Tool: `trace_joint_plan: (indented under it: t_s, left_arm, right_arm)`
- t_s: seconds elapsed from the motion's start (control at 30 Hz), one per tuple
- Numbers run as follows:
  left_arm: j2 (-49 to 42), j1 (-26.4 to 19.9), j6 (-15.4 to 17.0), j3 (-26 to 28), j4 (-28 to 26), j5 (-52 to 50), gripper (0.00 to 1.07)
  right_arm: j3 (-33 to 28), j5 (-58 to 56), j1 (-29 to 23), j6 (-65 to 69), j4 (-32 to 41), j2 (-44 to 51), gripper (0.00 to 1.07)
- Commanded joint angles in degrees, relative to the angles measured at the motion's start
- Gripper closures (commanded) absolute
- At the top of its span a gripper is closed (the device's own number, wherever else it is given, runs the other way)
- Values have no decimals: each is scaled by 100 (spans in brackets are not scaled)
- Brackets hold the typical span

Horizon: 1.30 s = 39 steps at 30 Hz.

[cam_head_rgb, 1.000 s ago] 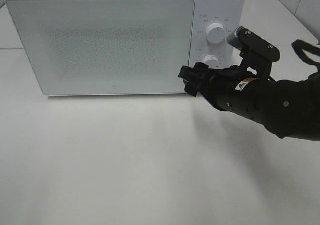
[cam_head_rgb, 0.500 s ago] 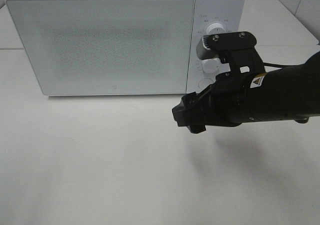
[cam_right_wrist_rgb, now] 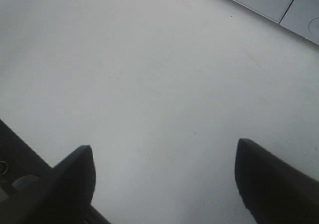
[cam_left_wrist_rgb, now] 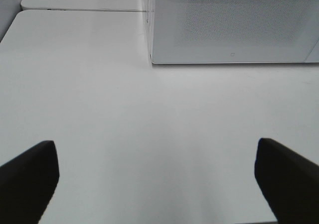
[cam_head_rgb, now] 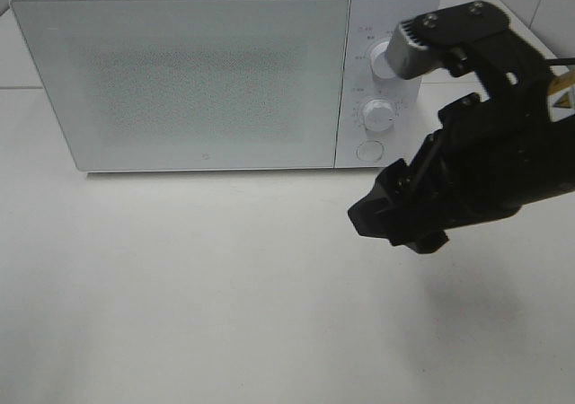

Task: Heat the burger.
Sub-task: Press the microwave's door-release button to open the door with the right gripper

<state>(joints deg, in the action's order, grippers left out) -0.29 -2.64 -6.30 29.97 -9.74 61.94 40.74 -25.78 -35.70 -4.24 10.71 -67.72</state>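
Right gripper (cam_head_rgb: 395, 220) fingers apart, nothing between them, hanging over bare table (cam_head_rgb: 180, 287). Microwave (cam_head_rgb: 189, 81) sits just ahead of it, door closed, button nearest. Left gripper (cam_left_wrist_rgb: 155, 143) spread wide, empty, microwave ahead of it too. Burger: no view shows it, can't tell where it is.

The microwave (cam_head_rgb: 180, 72) was placed at the rear of the table (cam_head_rgb: 180, 287), with its closed door (cam_head_rgb: 198, 27) to the left of the control panel (cam_head_rgb: 362, 27). On that panel, the lower knob (cam_head_rgb: 378, 113) was found above the button (cam_head_rgb: 368, 151). The right gripper (cam_head_rgb: 393, 224) was held over the table in front of the panel, apart from the microwave. The left gripper (cam_left_wrist_rgb: 159, 179) was held over the table, before the microwave's left front corner and well apart from it.
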Motion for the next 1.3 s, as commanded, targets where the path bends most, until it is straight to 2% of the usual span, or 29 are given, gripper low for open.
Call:
trace_joint_plan:
  t_s: [0.03,0.47,0.53,0.7,0.73,0.8,0.83,0.9,0.93,0.97,1.13,1.3]
  left_arm:
    - [-132,-17,0,-17,-29,-29,7]
    - [-132,-17,0,-17,-29,-29,7]
    - [-132,-17,0,-17,-29,-29,7]
    - [-132,-17,0,-17,-29,-29,7]
    - [-132,-17,0,-17,-29,-29,7]
    - [-132,-17,0,-17,-29,-29,7]
    - [-132,-17,0,-17,-29,-29,7]
    - [-132,-17,0,-17,-29,-29,7]
    - [-132,-17,0,-17,-29,-29,7]
    - [-132,-17,0,-17,-29,-29,7]
    - [-132,-17,0,-17,-29,-29,7]
    - [-132,-17,0,-17,-29,-29,7]
  right_arm:
    - [40,-619,29,178,-143,647,31]
    - [11,-1805,29,338,-252,1965,31]
    - [11,-2126,29,613,-630,2481,31]
    - [11,-2424,103,900,-997,2859,31]
    - [11,-2618,390,934,-1003,3042,31]
    - [11,-2687,573,922,-1003,3123,31]
    - [11,-2836,928,831,-1003,3363,31]
    - [11,-2905,1112,756,-1003,3501,31]
    - [6,-2979,1415,596,-1003,3770,31]
    - [6,-2979,1415,596,-1003,3770,31]
    - [0,-3157,2166,361,-1003,4704,31]
    - [-218,-3186,2487,367,-1031,5243,31]
